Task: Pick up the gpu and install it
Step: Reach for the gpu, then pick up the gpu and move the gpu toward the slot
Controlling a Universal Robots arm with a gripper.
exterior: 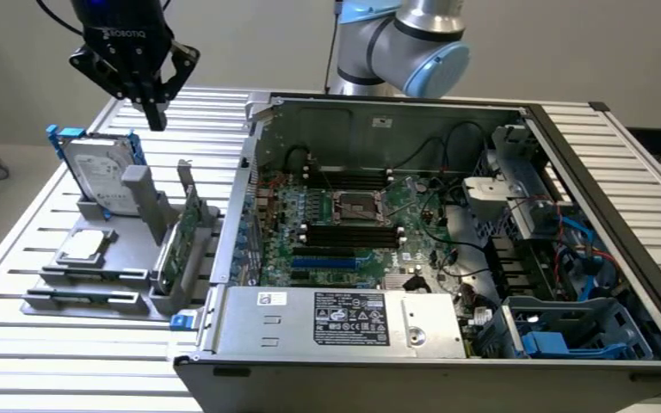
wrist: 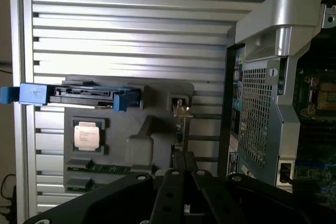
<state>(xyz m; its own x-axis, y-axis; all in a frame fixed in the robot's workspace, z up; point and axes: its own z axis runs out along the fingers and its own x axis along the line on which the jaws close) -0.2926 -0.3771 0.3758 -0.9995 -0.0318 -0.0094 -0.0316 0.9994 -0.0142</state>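
Observation:
The gpu [exterior: 182, 231] stands on its long edge in a grey holder [exterior: 135, 280] on the slatted table, at the exterior view's left of the open computer case; its green board face shows. In the wrist view the gpu [wrist: 179, 125] is a thin edge with a metal bracket end. My gripper [exterior: 155, 116] hangs well above the table, over the holder and apart from the card, fingers shut with nothing between them. In the wrist view the gripper [wrist: 184, 165] lines up roughly with the card's edge.
In the same holder sit a silver hard drive in a blue frame [exterior: 95, 170], a square processor chip [exterior: 83, 247] and memory sticks [exterior: 83, 295]. The open case [exterior: 457, 344] shows its motherboard [exterior: 354, 225] with blue slots [exterior: 324, 258]; its metal rear wall [wrist: 262, 114] stands beside the holder.

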